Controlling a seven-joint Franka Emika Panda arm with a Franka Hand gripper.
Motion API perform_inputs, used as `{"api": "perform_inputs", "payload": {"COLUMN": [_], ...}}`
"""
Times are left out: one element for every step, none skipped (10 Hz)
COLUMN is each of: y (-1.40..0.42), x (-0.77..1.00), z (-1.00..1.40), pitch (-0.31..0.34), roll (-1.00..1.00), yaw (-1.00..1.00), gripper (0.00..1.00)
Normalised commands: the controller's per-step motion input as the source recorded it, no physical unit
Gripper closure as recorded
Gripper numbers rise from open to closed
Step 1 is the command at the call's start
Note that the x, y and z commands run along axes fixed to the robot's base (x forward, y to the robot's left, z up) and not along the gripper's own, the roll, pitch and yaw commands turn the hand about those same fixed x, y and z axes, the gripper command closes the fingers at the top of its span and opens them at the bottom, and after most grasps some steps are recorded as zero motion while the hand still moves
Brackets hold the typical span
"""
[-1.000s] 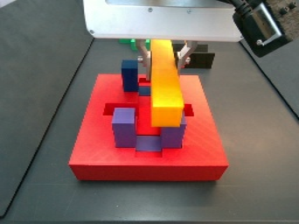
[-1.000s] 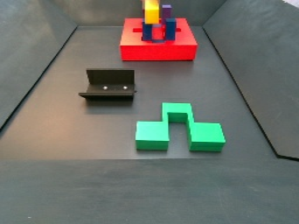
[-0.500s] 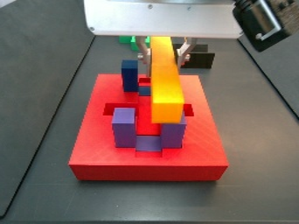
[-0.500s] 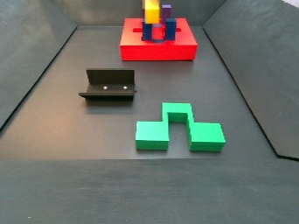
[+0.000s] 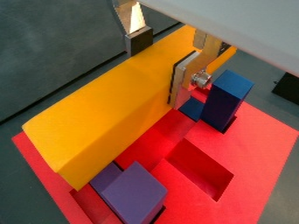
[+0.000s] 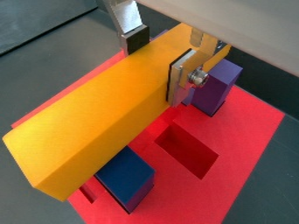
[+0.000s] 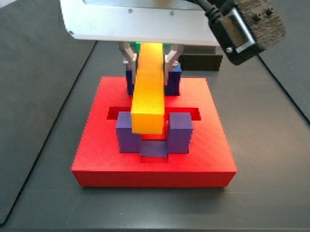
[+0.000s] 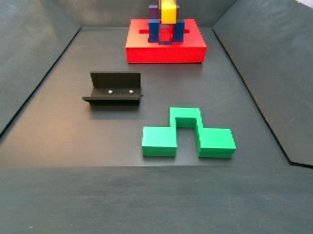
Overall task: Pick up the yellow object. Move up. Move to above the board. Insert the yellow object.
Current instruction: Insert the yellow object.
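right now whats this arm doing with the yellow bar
The gripper is shut on the yellow object, holding it over the board, the red slab. In a side view the bar lines up between the purple posts and the dark-blue posts. It is not seated. The green block and the fixture sit apart on the floor.

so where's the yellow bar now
The gripper holds the yellow bar over the red board, lined up between the posts.
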Motion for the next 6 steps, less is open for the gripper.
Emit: {"api": "perform_inputs", "payload": {"y": [0.00, 0.00, 0.00, 0.00, 0.00, 0.00], "x": [0.00, 0.07, 0.05, 0.06, 0.09, 0.14], "z": [-0.13, -0.12, -0.14, -0.12, -0.04, 0.00], "pitch": [-0.020, -0.004, 0.000, 0.000, 0.000, 0.000], "roll": [0.02, 0.02, 0.02, 0.02, 0.00, 0.00], "yaw": [0.06, 0.09, 0.08, 0.09, 0.11, 0.15], "gripper": [1.00, 1.00, 1.00, 1.00, 1.00, 1.00]}}
